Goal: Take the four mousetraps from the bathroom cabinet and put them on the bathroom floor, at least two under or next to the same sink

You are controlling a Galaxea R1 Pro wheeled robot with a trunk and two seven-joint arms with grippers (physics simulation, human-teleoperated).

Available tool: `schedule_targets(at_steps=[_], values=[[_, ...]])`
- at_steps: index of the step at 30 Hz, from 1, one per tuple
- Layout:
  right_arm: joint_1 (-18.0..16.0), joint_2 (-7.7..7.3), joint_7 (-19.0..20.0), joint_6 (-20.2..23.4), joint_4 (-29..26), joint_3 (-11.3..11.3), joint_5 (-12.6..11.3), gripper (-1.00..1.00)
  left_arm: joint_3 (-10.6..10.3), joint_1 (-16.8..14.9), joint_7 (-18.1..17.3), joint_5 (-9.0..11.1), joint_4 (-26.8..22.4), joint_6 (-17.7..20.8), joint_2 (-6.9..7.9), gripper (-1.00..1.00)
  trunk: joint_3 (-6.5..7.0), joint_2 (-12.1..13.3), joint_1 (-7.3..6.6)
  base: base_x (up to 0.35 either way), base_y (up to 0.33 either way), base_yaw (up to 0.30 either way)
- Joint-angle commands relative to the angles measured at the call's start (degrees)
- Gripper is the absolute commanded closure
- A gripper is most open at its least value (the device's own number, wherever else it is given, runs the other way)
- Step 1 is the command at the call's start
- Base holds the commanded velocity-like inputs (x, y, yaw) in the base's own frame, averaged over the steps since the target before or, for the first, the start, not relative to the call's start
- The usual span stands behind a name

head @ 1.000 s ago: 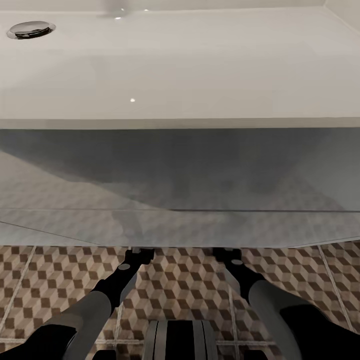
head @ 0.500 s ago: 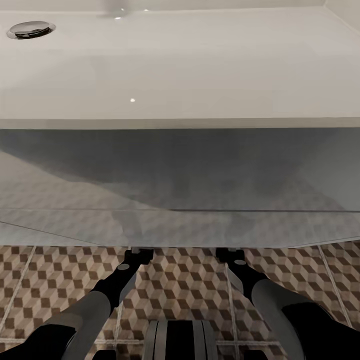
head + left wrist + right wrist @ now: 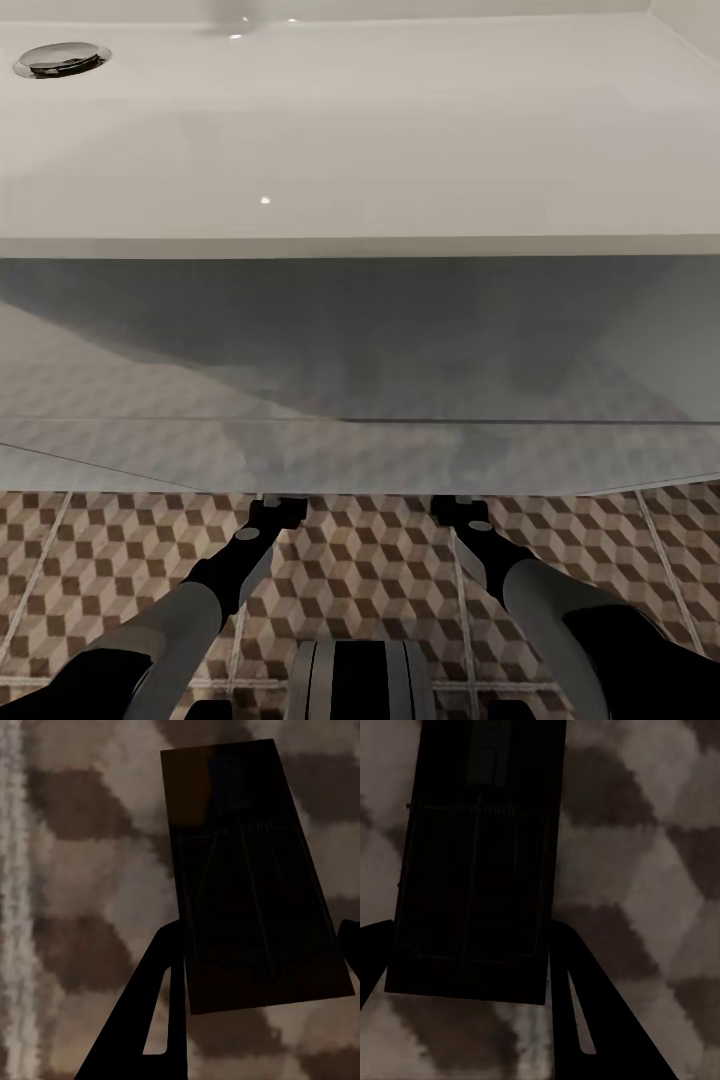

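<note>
A dark mousetrap [image 3: 247, 870] lies between the fingers of my left gripper [image 3: 262, 937], which is shut on its near end just above the bathroom floor [image 3: 82, 892]. My right gripper [image 3: 469, 937] is shut the same way on a second mousetrap [image 3: 480, 832], close over the floor [image 3: 637, 870]. In the head view the white sink [image 3: 400, 130] spans the top, with its chrome drain [image 3: 60, 58] at the far left. My left arm [image 3: 235, 565] and right arm [image 3: 490, 560] reach forward under its front edge, which hides the fingertips and both traps. The cabinet is out of view.
The sink's front rim [image 3: 360, 246] overhangs both wrists, with a grey shadowed zone [image 3: 360, 400] beneath it. Cube-patterned tiles [image 3: 370, 570] run along the bottom of the head view to either side of the arms. My trunk [image 3: 360, 680] sits at the bottom centre.
My right arm has shifted slightly to the right. The left arm, the sink and the view are unchanged.
</note>
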Motion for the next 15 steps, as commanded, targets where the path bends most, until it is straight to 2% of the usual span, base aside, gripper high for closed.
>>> schedule_targets(at_steps=[1, 15], values=[[0.0, -0.03, 0.2, -0.3, 0.1, 0.4, -0.7, 1.00, -0.5, 0.0, 0.6, -0.3, 0.0, -0.2, 0.02, 1.00, -0.03, 0.0, -0.01, 0.000, 0.000, 0.000], [0.0, -0.05, 1.1, -0.1, 0.4, -1.3, -0.7, 1.00, -0.5, 0.0, 0.5, -0.3, 0.0, -0.2, 0.10, 1.00, -0.03, 0.0, -0.01, 0.000, 0.000, 0.000]])
